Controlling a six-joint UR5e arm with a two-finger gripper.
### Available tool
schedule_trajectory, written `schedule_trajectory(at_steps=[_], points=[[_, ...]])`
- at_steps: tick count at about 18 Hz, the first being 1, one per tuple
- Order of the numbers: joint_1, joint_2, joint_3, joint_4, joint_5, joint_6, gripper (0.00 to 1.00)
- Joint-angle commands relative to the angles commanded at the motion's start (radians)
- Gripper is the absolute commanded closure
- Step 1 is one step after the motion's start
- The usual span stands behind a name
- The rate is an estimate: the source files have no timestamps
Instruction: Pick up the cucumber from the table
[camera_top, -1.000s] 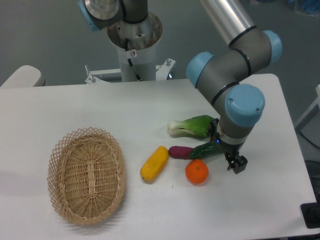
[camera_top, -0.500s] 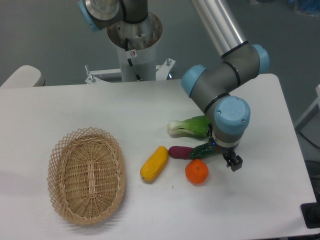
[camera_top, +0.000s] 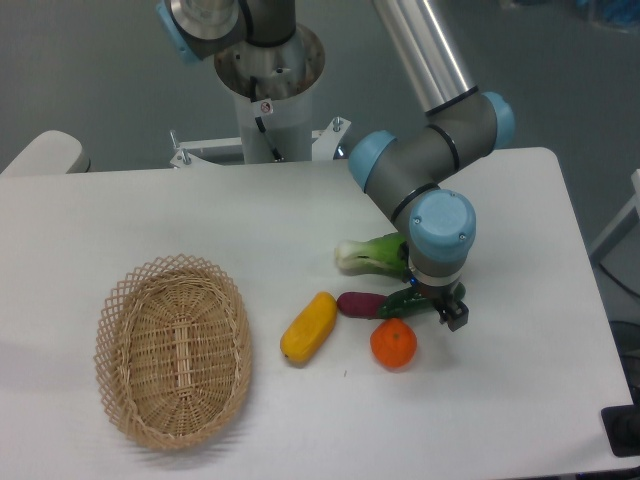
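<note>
The dark green cucumber (camera_top: 402, 303) lies on the white table (camera_top: 520, 400), right of the purple eggplant (camera_top: 360, 303) and behind the orange (camera_top: 393, 343). Its right tip shows beyond my gripper (camera_top: 436, 308), which hangs straight down from the blue-capped wrist (camera_top: 441, 236). One dark fingertip (camera_top: 456, 319) shows just in front of the cucumber's right part. The wrist hides the rest of the fingers, so their spacing and any contact with the cucumber are unclear.
A bok choy (camera_top: 372, 254) lies just behind the cucumber, partly under the wrist. A yellow vegetable (camera_top: 308, 326) lies left of the eggplant. A wicker basket (camera_top: 172, 350) stands at the front left. The robot's base (camera_top: 268, 85) rises at the back.
The wrist and gripper have slid left, from beside the cucumber's right end to over it. The cucumber and the other items have not moved.
</note>
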Motion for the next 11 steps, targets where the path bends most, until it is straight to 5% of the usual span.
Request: schedule_trajectory(at_steps=[7,8,11], points=[[-0.005,-0.009,-0.003,0.032,-0.002,-0.003,0.00],[-0.006,-0.011,-0.002,0.035,-0.002,-0.003,0.04],[-0.006,-0.012,0.000,0.037,-0.002,0.003,0.41]])
